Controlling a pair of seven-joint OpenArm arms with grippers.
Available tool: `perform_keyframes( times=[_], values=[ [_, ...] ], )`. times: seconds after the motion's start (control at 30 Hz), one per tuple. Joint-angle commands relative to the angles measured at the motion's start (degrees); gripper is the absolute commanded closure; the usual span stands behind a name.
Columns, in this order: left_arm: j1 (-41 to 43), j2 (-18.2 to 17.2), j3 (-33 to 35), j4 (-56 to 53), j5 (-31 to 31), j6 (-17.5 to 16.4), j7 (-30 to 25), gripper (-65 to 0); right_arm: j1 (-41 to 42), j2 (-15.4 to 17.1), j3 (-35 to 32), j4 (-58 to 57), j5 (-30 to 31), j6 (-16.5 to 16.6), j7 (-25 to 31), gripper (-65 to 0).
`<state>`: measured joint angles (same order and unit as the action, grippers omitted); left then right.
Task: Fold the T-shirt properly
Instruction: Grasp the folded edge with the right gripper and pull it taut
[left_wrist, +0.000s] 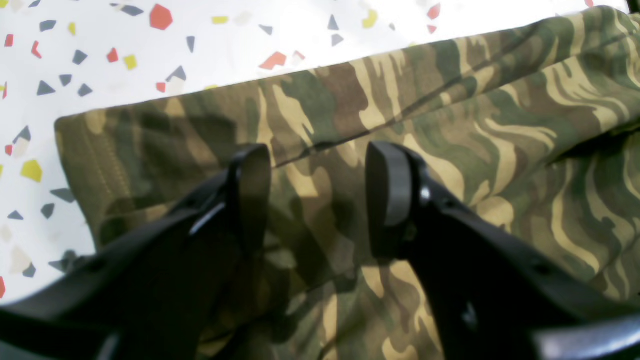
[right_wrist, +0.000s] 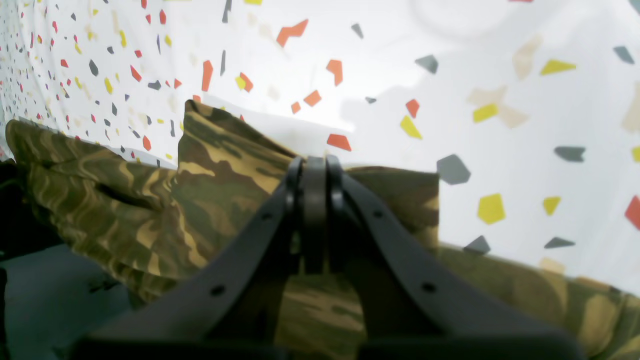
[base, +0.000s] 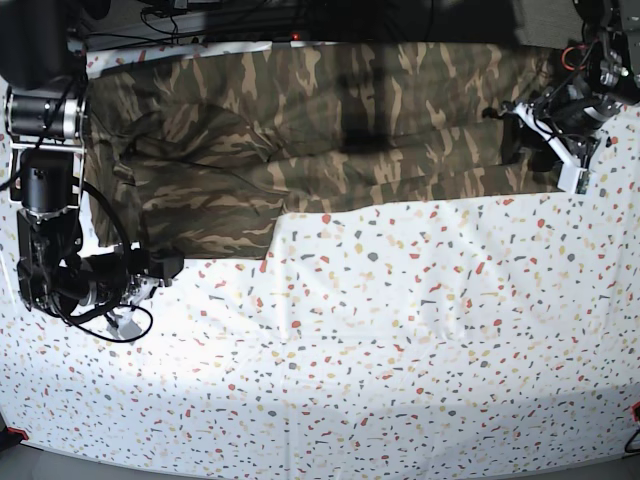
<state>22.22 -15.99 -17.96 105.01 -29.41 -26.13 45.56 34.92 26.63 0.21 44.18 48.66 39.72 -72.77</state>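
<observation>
The camouflage T-shirt (base: 330, 140) lies spread across the far part of the table, with rumpled folds toward its left end. My right gripper (right_wrist: 314, 167) is shut, and its fingers pinch a raised fold at the T-shirt (right_wrist: 220, 165) edge; in the base view the right gripper (base: 165, 268) sits at the shirt's lower left corner. My left gripper (left_wrist: 320, 170) stands open just above the T-shirt (left_wrist: 450, 125) near a hemmed edge, with cloth showing between the two fingers. The base view shows the left gripper (base: 510, 135) over the shirt's right end.
A white cloth with small coloured flecks (base: 400, 330) covers the table in front of the shirt. Cables and dark equipment (base: 250, 12) run along the far edge. The right arm's base (base: 45, 110) stands at the left rim.
</observation>
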Motion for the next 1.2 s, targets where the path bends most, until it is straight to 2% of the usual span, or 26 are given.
perform_keyframes(
  times=[0.0, 0.07, 0.27, 0.43, 0.53, 0.7, 0.87, 1.17],
  values=[
    [-0.2, -0.5, -0.3, 0.9, -0.6, -0.3, -1.1, -30.0, 1.9, 0.9, 0.2, 0.9, 3.5, 0.3, -1.6, 0.0],
    [-0.2, -0.5, -0.3, 0.9, -0.6, -0.3, -1.1, -30.1, 1.7, 1.1, 0.2, 1.7, 6.8, 0.3, -2.1, 0.0],
    [-0.6, -0.7, -0.3, 0.9, -0.6, -0.3, -2.6, -30.0, -0.7, 3.1, 0.1, 6.8, 7.8, 0.3, -2.2, 0.0],
    [-1.3, -1.0, -0.3, 0.9, -0.6, -0.3, -3.8, -30.1, -4.6, 4.7, 0.1, 12.2, 16.3, 0.3, -2.2, 0.0],
    [-2.2, -1.0, -0.3, 0.9, -0.6, -0.3, -3.8, -30.1, -8.0, 4.8, 0.1, 16.6, 19.1, 0.3, -2.2, 0.0],
    [-2.4, -1.0, -0.3, 0.9, -0.6, -0.3, -3.7, -30.1, -15.6, 4.8, 0.2, 28.2, 25.6, 0.3, -2.1, 0.0],
    [-2.4, -1.0, -0.3, 0.9, -0.6, -0.3, -3.7, -30.1, -23.8, 4.8, 1.3, 42.1, 26.8, 0.3, -2.2, 0.0],
    [-2.4, -1.0, -0.3, 0.9, -0.6, -0.3, -3.7, -30.1, -44.3, 4.8, 12.8, 60.5, 26.6, 0.3, -2.3, 0.0]
  ],
)
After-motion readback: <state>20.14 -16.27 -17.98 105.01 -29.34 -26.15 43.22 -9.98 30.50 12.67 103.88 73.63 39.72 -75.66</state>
